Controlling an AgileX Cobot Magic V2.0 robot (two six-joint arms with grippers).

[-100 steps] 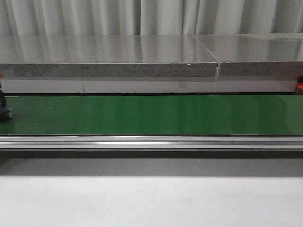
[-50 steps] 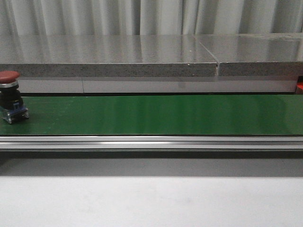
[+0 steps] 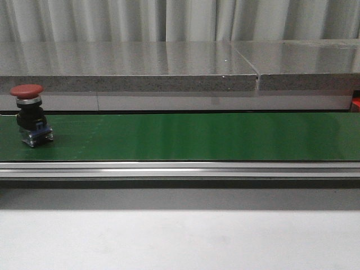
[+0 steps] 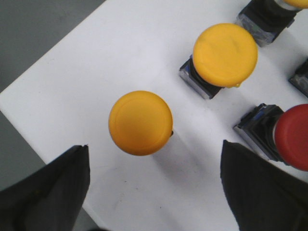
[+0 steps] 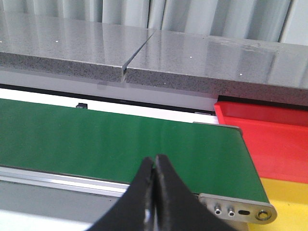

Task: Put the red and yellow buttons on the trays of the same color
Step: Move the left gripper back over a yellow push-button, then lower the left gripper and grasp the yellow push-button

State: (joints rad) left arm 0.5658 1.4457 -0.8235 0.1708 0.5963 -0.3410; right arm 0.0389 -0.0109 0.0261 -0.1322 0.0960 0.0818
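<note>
A red button (image 3: pixel 31 115) is riding upright at the left end of the green belt (image 3: pixel 197 136).

The left gripper (image 4: pixel 154 187) is hanging wide open and empty over a yellow button (image 4: pixel 140 122), ready to pick. The right gripper (image 5: pixel 155 166) is waiting closed and empty above the belt's end, where the red tray (image 5: pixel 274 139) and yellow tray (image 5: pixel 288 202) are lying.

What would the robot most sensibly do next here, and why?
Probably wait with the right gripper, whose fingers are shut, near the belt's end. The red button stands upright at the far left of the green belt, well short of the red tray. The left gripper is open over a yellow button.
</note>
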